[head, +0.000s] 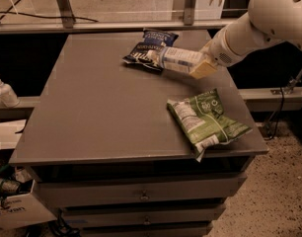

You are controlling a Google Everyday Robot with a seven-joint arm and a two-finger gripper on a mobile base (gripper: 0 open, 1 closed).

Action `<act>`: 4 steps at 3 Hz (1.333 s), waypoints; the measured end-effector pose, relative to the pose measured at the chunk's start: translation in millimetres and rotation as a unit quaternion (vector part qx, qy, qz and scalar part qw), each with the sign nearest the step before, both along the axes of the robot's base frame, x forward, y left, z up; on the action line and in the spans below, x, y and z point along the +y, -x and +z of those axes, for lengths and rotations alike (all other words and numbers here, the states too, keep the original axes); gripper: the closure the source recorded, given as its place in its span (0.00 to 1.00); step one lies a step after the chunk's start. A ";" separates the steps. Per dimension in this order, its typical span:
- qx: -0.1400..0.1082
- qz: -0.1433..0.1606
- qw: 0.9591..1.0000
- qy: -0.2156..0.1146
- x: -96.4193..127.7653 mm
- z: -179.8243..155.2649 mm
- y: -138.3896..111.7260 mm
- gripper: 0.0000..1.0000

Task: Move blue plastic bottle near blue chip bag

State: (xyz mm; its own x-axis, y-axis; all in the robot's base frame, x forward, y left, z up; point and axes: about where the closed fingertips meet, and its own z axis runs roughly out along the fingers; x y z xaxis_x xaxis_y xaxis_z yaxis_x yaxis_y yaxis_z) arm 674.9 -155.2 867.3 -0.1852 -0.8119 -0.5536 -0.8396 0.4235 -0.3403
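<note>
1. Camera view: the tool [203, 68] is at the far right of the tabletop [101, 98], clamped on the base end of the blue plastic bottle [176, 59].
2. The bottle lies near-horizontal with its cap end at the blue chip bag [150, 47], overlapping its right edge. Can't tell whether it is resting on the bag or just above it.
3. Looks like the placement step. Lower slowly onto bare tabletop just beside the bag, not on top of it.
4. Let go only once the bottle is supported, since a round body is likely to roll.
5. Retract up and to the right, staying off the green snack bag [206, 120].
</note>
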 end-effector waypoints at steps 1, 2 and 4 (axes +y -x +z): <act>0.011 0.010 1.000 -0.009 11.4 -14.2 -3.0 1.00; 0.024 0.020 0.999 -0.019 27.3 -29.1 -4.0 1.00; 0.038 0.034 0.998 -0.028 48.7 -41.9 -4.7 0.58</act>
State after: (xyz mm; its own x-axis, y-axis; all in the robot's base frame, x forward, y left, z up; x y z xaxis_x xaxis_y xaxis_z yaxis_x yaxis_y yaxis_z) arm 679.6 -106.5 825.4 -0.1736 -0.7927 -0.5844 -0.8901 0.3802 -0.2514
